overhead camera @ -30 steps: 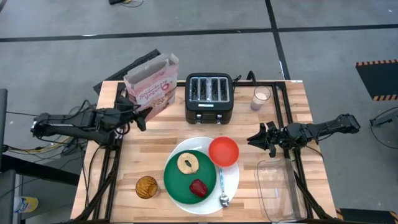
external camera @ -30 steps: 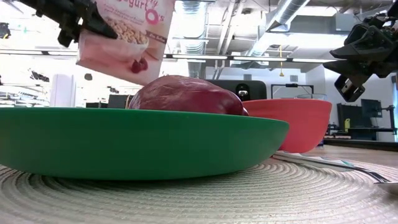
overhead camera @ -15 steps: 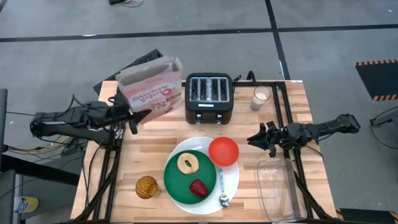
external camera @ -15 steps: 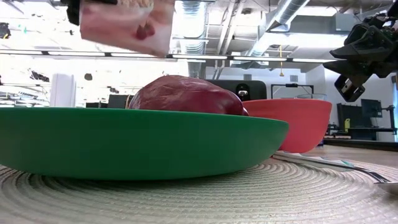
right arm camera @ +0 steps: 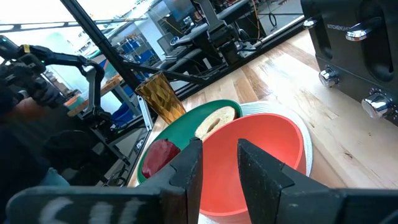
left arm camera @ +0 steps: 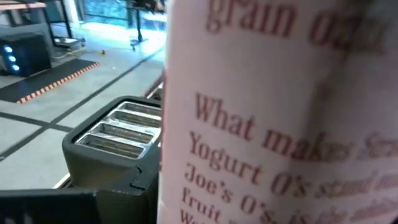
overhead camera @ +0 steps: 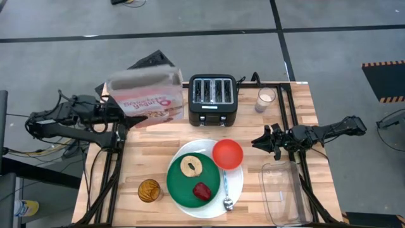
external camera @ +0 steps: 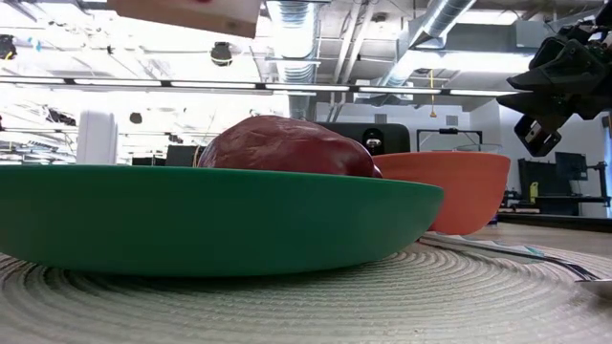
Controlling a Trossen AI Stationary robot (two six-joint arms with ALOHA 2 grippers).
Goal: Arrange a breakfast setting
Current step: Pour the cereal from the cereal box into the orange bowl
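Left gripper (overhead camera: 119, 109) clamps the pinkish cardboard cereal box (overhead camera: 145, 98) aloft, long axis roughly upright, just left of the black four-slot toaster (overhead camera: 212, 99); right gripper (overhead camera: 264, 143), fingers parted, waits right.

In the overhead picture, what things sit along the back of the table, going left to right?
Left gripper holding the cereal box → black toaster → glass of milk.

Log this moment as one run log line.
left tool: holding cereal box raised beside toaster | right tool: waiting open by red-orange bowl | green plate: bagel half, red fruit
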